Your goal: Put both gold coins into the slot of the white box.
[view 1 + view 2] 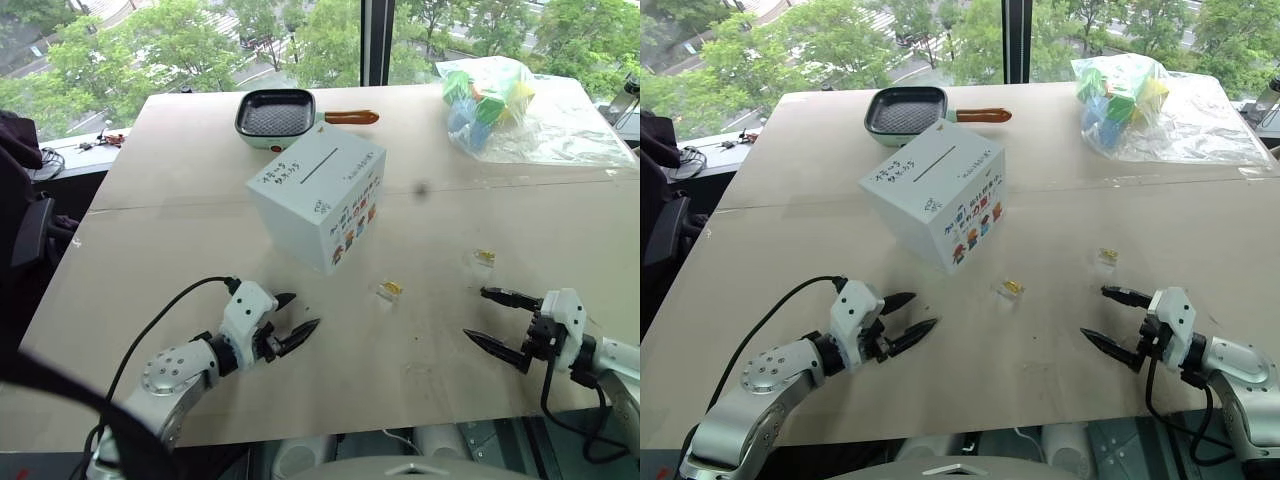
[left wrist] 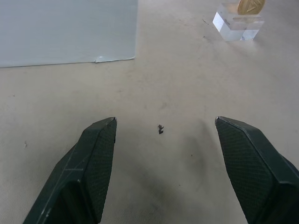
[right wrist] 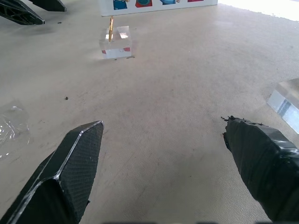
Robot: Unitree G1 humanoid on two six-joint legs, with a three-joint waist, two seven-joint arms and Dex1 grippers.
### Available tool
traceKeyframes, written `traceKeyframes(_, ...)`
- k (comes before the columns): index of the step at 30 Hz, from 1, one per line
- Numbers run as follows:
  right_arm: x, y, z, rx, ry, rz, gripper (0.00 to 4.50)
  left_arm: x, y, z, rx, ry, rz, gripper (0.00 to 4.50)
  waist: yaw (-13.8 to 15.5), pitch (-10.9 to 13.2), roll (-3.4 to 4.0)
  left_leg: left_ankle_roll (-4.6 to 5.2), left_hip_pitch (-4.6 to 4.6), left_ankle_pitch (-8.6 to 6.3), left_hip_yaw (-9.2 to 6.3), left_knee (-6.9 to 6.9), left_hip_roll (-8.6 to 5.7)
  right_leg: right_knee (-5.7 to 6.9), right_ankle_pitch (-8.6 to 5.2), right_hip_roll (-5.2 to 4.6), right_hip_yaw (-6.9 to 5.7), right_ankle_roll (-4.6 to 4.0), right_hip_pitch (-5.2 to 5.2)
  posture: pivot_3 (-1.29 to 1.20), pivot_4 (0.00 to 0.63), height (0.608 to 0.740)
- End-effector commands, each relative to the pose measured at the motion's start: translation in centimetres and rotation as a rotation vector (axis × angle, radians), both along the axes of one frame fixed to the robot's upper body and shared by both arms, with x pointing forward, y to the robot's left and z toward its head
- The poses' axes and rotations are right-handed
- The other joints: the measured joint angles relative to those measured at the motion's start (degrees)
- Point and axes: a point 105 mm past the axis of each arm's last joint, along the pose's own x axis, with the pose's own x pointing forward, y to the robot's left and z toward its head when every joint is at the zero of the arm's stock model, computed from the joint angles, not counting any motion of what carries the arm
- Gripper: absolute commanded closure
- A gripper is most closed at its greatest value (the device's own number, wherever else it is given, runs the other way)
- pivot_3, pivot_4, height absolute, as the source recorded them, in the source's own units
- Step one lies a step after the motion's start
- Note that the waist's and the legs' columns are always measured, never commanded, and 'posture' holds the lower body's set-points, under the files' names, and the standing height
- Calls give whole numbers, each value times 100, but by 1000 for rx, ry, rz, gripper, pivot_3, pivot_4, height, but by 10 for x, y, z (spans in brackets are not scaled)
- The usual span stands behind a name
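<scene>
Gold coins stand on edge in small clear blocks on the bench: one (image 1: pixel 393 288) just off the white box (image 1: pixel 318 205) at its 5 o'clock, the other (image 1: pixel 485 257) further toward 3 o'clock, well apart from the box. Slot (image 1: pixel 321 164) is a dark slit in the box top. Pale-green grill pan (image 1: pixel 276 117) sits at 12 o'clock of the box. Left tool (image 1: pixel 296 320) hovers at 7 o'clock, fingers spread, empty. Right tool (image 1: pixel 495 320) at 4 o'clock, fingers spread wide, empty.
</scene>
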Motion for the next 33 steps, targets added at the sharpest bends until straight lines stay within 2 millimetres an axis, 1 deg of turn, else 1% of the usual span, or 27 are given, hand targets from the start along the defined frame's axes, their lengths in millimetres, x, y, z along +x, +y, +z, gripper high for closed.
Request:
traceKeyframes(1,4,-4,8,-15,-36,1,0,-5,2,9,-14,-24,-14,1095,-7,0,0,0,0,0,0,0,0,0,0,0,0,0,0,0,150,721)
traceKeyframes(4,11,-6,9,-28,-30,4,0,-10,4,11,-28,-29,15,1095,-33,0,1,0,2,0,5,0,2,0,0,2,5,0,-1,0,150,721)
traceKeyframes(10,14,-6,8,-31,-21,8,0,-7,5,13,-31,-42,24,1095,20,0,1,2,0,-1,-4,0,1,0,0,0,-6,0,3,0,150,721)
traceKeyframes(12,14,-7,11,-16,-20,0,0,-6,3,16,-34,-51,14,1095,8,-1,1,2,0,-1,-3,0,0,-1,0,-1,-3,0,3,0,150,721)
traceKeyframes(17,16,-13,23,14,-31,-13,0,-4,-5,31,-86,-80,-38,1095,-6,-1,2,1,1,0,-1,0,0,0,0,0,-1,0,2,0,150,721)
traceKeyframes(20,26,-20,41,27,-76,-42,0,-4,-11,48,-130,-108,-92,1095,-8,-1,2,1,2,0,-1,1,0,1,0,0,-1,-1,3,0,150,721)
traceKeyframes(22,41,-24,57,51,-125,-80,0,-4,-19,64,-142,-141,-148,1095,-18,-1,2,1,3,0,0,3,0,3,0,0,0,-1,3,0,150,721)
traceKeyframes(24,55,-26,64,59,-144,-105,0,-4,-27,76,-139,-169,-193,1095,-25,-1,3,0,5,1,3,3,1,6,1,2,3,-1,3,0,150,721)
traceKeyframes(28,81,-30,55,-18,-110,-171,0,0,-39,93,-118,-227,-243,1095,-5,-1,2,-19,4,12,3,4,0,5,1,4,0,-1,3,0,150,721)
traceKeyframes(31,89,-26,56,-6,-113,-151,0,1,-44,100,-92,-238,-268,1095,-9,-1,2,-22,-2,13,2,3,0,1,0,4,-1,-1,-1,0,150,721)
traceKeyframes(33,89,-23,54,4,-90,-127,0,0,-46,100,-71,-233,-283,1095,-12,-1,3,-21,-4,13,4,2,0,-2,-1,4,2,2,-3,0,150,721)
